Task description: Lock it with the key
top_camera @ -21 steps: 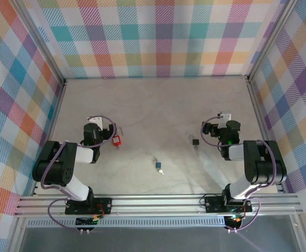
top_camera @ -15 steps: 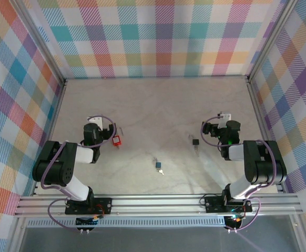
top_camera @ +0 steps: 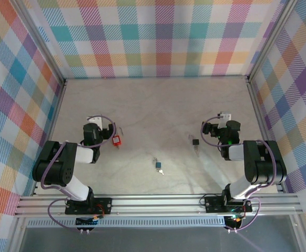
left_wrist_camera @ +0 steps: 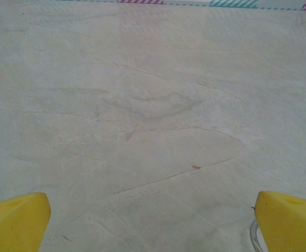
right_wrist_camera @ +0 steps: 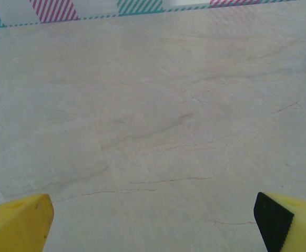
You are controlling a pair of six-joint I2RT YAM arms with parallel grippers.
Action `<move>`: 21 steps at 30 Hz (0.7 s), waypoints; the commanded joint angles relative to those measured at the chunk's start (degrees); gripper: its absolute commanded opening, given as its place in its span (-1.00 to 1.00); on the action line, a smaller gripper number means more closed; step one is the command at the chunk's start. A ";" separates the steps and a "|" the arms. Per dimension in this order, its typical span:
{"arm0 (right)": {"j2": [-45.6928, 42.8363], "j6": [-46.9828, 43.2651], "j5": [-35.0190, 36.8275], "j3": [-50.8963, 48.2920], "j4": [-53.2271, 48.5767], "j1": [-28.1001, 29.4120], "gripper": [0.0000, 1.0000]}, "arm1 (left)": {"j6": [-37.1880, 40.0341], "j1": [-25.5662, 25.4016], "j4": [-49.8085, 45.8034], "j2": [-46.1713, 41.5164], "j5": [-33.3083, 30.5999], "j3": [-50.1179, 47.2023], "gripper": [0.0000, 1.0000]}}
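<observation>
Evidently, 3 padlocks rest on the table.

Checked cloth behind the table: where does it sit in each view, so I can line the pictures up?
Top external: the checked cloth fills the top, beyond the table's far edge.
Left wrist: a thin strip of it along the top edge, with pink and teal striped patches.
Right wrist: a slightly slanted strip along the top edge, similar patches.
Shared landmark: the pale, veined tabletop.
</observation>
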 commanded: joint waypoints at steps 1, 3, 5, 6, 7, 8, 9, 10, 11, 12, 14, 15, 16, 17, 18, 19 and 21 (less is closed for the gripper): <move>-0.92 -0.49 -1.13 1.01 0.52 0.31 0.98 | 0.13 0.63 1.49 -0.30 0.47 0.22 0.99; -0.92 -0.49 -1.13 0.99 0.53 0.27 0.98 | 0.13 0.67 1.53 -0.31 0.43 0.22 0.99; -0.92 -0.49 -1.13 0.99 0.53 0.26 0.98 | 0.13 0.67 1.24 -0.30 0.60 0.30 0.99; -0.92 -0.49 -1.13 0.99 0.53 0.29 0.98 | 0.05 0.67 1.37 -0.43 0.27 0.24 0.99; -0.92 -0.57 -1.13 0.99 0.61 0.32 0.98 | -0.16 0.67 1.68 -0.68 -0.07 -0.01 0.99; -1.01 -0.60 -1.25 0.90 0.75 0.27 0.98 | -0.47 0.67 2.31 -1.54 -0.75 -0.57 0.99; -1.43 -0.96 -2.02 1.12 0.09 0.32 0.98 | -0.61 0.67 2.14 -2.96 -1.33 -1.05 0.99; -2.44 -1.18 -2.77 1.41 -1.08 0.34 0.98 | -0.81 0.62 0.88 -4.42 -1.88 -1.03 0.99; -4.43 -1.20 -2.77 1.64 -3.17 0.35 0.98 | -1.07 0.62 -1.12 -6.44 -2.74 -0.79 0.99; -6.64 -1.12 -2.35 2.05 -5.72 0.42 0.98 | -1.23 0.67 -3.92 -8.94 -3.30 -0.32 0.99; -10.12 -1.17 -2.11 3.61 -11.46 0.36 0.97 | -2.15 0.50 -11.33 -15.03 -5.13 1.20 0.99; -11.46 -1.48 -2.29 4.32 -14.05 0.65 0.98 | -5.02 0.48 -14.43 -18.22 -7.19 1.88 0.99; -12.90 -1.84 -1.76 4.85 -15.87 1.10 0.98 | -7.94 0.44 -15.66 -20.66 -8.69 2.14 0.99; -14.53 -1.52 -0.73 5.59 -17.68 2.00 0.98 | -10.89 0.50 -16.98 -23.62 -8.75 2.43 0.99; -16.13 1.23 0.35 6.57 -19.23 2.68 0.98 | -14.08 0.54 -18.74 -26.75 -7.98 2.96 0.99; -17.28 4.69 0.72 7.60 -20.43 2.77 0.98 | -17.50 0.52 -19.43 -29.11 -7.58 3.28 0.99; -19.42 10.27 -3.45 11.18 -24.71 2.75 0.98 | -28.81 0.58 -21.65 -34.44 -6.30 3.68 0.99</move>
